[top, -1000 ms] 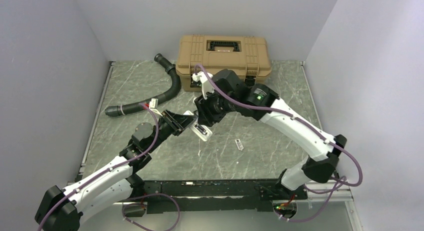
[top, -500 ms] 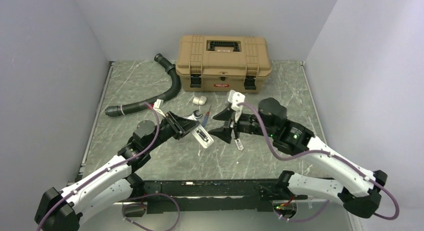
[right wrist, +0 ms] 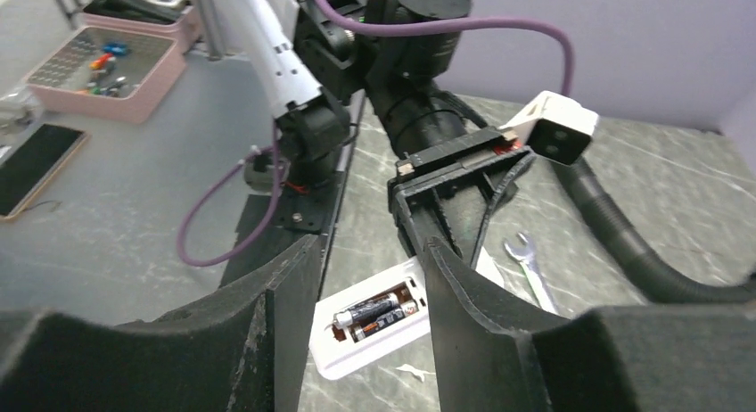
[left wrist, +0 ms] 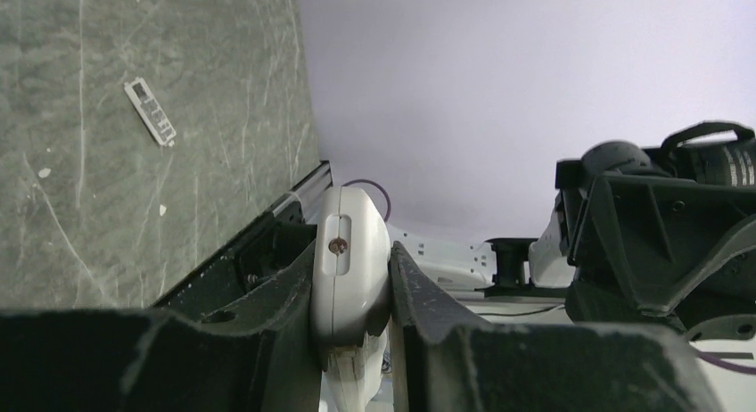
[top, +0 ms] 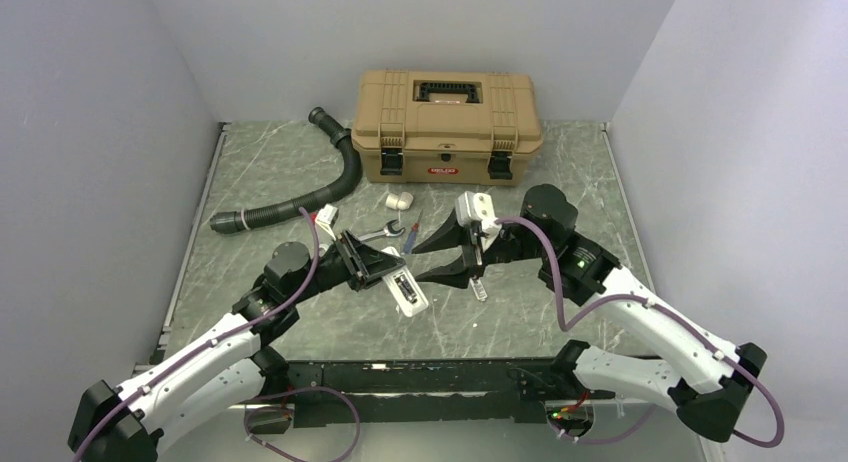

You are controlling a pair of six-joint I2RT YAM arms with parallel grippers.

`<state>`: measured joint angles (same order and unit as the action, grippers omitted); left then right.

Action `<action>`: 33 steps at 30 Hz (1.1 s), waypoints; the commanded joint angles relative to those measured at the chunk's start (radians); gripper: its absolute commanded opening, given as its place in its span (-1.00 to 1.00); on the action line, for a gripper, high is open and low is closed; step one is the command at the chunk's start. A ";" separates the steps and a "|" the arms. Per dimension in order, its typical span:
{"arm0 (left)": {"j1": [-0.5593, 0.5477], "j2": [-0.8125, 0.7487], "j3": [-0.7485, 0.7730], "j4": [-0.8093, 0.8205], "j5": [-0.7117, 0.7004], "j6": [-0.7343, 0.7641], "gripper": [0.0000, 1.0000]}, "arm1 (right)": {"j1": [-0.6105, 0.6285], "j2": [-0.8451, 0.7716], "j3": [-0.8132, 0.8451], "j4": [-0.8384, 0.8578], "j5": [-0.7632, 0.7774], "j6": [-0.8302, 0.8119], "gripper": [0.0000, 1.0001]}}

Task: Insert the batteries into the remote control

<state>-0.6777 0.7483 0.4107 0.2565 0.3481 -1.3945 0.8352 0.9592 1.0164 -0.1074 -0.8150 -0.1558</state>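
The tan toolbox (top: pixel 446 112) at the back of the table (top: pixel 540 302) has a small red label with white letters on its front, but the letters are too small to read. The two batteries (right wrist: pixel 374 312) also have some print on their dark bodies, and it cannot be read either.

The remote control (top: pixel 407 290) is in the air above the middle of the table, held by the left gripper (top: pixel 395 279). This gripper is closed tightly on one short end of it; in the left wrist view that end, with a small screw (left wrist: pixel 337 245), sits pressed between the two black fingers (left wrist: pixel 285 305). In the top view the long axis of the remote control runs diagonally. The held end is up and to the left, and the free end points down and to the right, toward the near edge of the table. Its battery compartment has no cover and faces the right gripper (top: pixel 425 264). Both batteries lie inside, side by side along the long axis.

The right gripper is just to the right of the remote control. Its jaws stand apart, holding nothing, and they face the remote control. I cannot tell whether the lower finger touches it.

A small white slotted strip (top: pixel 479 288) lies flat on the table below the right gripper. A wrench (top: pixel 378 231) and a short white cylinder (top: pixel 400 199) lie behind the grippers, and a black hose (top: pixel 330 187) lies to the left.
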 commanded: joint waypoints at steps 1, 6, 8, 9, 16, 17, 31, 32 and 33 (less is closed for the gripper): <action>-0.003 -0.006 0.043 0.032 0.074 -0.018 -1.00 | -0.047 0.038 0.002 0.095 -0.297 0.020 -0.08; -0.002 0.014 0.027 0.098 0.104 -0.028 -1.00 | -0.061 0.047 -0.041 0.101 -0.367 -0.011 -0.11; -0.003 0.015 0.031 0.096 0.107 -0.024 -1.00 | -0.061 0.058 -0.047 0.095 -0.391 -0.015 -0.11; -0.003 0.016 0.033 0.097 0.107 -0.022 -1.00 | -0.061 0.066 -0.047 0.083 -0.402 -0.023 -0.11; -0.003 0.012 0.030 0.104 0.100 -0.020 -1.00 | -0.060 0.104 -0.061 -0.008 -0.370 -0.085 -0.11; -0.003 0.013 0.029 0.109 0.100 -0.021 -1.00 | -0.060 0.109 -0.065 -0.023 -0.359 -0.100 -0.11; -0.002 0.019 0.016 0.139 0.100 -0.032 -1.00 | -0.056 0.089 -0.183 0.133 -0.329 -0.088 -0.17; -0.002 0.018 0.015 0.139 0.099 -0.032 -1.00 | -0.055 0.089 -0.184 0.140 -0.331 -0.086 -0.17; -0.002 0.019 0.014 0.141 0.098 -0.032 -1.00 | -0.055 0.089 -0.186 0.150 -0.331 -0.080 -0.17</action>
<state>-0.6777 0.7696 0.4107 0.3328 0.4328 -1.4120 0.7776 1.0714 0.8337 -0.0647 -1.1267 -0.2279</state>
